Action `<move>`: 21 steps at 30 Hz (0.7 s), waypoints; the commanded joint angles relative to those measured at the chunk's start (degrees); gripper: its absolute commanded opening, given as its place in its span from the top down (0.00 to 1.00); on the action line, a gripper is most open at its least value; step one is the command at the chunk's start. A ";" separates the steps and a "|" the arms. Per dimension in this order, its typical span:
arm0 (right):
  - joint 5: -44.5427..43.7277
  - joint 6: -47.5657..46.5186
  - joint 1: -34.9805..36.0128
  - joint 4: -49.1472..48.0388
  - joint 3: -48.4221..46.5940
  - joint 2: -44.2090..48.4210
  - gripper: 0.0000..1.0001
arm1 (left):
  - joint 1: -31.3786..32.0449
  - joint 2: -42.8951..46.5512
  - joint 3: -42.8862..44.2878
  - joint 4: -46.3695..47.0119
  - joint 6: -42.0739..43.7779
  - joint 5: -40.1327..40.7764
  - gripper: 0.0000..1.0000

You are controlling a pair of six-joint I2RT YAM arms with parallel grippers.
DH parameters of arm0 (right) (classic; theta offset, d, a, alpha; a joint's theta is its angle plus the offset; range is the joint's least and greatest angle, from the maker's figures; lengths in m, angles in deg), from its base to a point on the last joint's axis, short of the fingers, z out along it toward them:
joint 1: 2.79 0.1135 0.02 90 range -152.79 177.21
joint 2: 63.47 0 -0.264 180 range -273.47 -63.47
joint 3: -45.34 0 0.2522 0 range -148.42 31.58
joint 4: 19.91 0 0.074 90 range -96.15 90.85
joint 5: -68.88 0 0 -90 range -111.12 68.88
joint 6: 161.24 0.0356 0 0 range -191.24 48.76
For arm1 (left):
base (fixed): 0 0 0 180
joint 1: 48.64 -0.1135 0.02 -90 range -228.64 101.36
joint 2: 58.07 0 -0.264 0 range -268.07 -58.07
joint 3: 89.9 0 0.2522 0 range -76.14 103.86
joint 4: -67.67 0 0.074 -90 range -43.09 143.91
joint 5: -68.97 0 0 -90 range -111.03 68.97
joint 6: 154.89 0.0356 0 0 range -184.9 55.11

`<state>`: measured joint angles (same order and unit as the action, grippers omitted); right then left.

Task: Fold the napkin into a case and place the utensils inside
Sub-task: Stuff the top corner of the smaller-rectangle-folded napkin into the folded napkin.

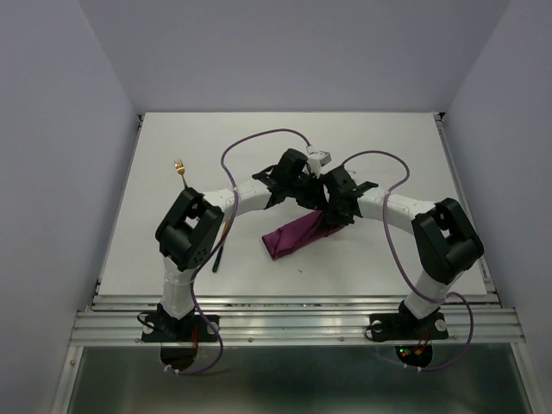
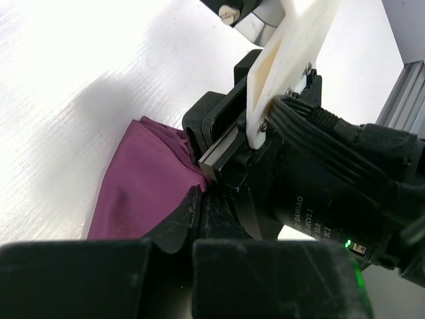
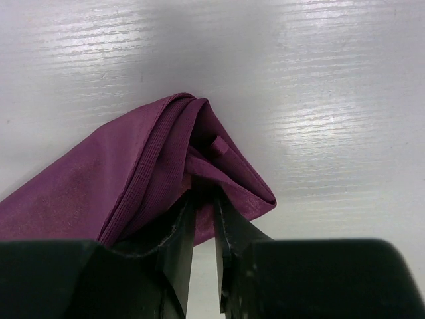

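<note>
The napkin [image 1: 295, 236] lies on the desk [image 1: 388, 147] as a bunched, slanting bundle. It is not yet the flat, narrow case the task wants. Its lower end rests on the surface and its upper end is lifted a little where both arms meet over it.

The right claw [image 3: 202, 196] is almost closed, with only a thin slit between its fingers. Several stacked layers of that raised corner are pinched at its tips. In its wrist view the folds fan out from the pinch, which suggests the grip is there to keep the layers from sliding apart.

The left claw [image 2: 197, 194] is closed. Its tip sits just above where the cloth gathers to a point, beside the other claw's hold, but it looks to be pinching nothing. The exact spot is partly hidden behind the right arm's black body. Holding one corner with the right claw probably gives a fixed edge to pull or turn the cloth against, so a clean fold can be laid.

Both utensils lie on the side of the napkin where the left arm reaches in, apart from the cloth, likely so the folding cannot disturb them. The fork [image 1: 180, 166] is well away, with its gold head showing. The other utensil [image 1: 221, 250] lies nearer the bundle's lower end, and only its black handle and a bit of its gold part are visible because the arm covers the rest. Neither one is inside anything yet.
</note>
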<state>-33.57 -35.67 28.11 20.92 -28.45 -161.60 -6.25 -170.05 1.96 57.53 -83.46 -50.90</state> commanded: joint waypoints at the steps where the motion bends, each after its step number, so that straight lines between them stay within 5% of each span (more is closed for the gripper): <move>1: -3.99 0.20 1.27 0.62 -2.11 -0.57 0.80 | 0.50 3.97 -0.50 3.41 -0.68 -2.48 1.00; 9: -4.43 1.87 1.27 0.70 -2.20 1.00 0.99 | 0.59 3.88 -1.46 4.03 -1.03 -2.83 1.00; 21: -0.65 2.13 1.27 -3.25 1.05 6.19 0.99 | 0.50 1.68 -4.01 4.12 -1.03 -3.62 1.00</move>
<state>-34.88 -34.11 28.81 20.44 -28.21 -158.12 -6.06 -170.05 -0.99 60.11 -84.73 -52.54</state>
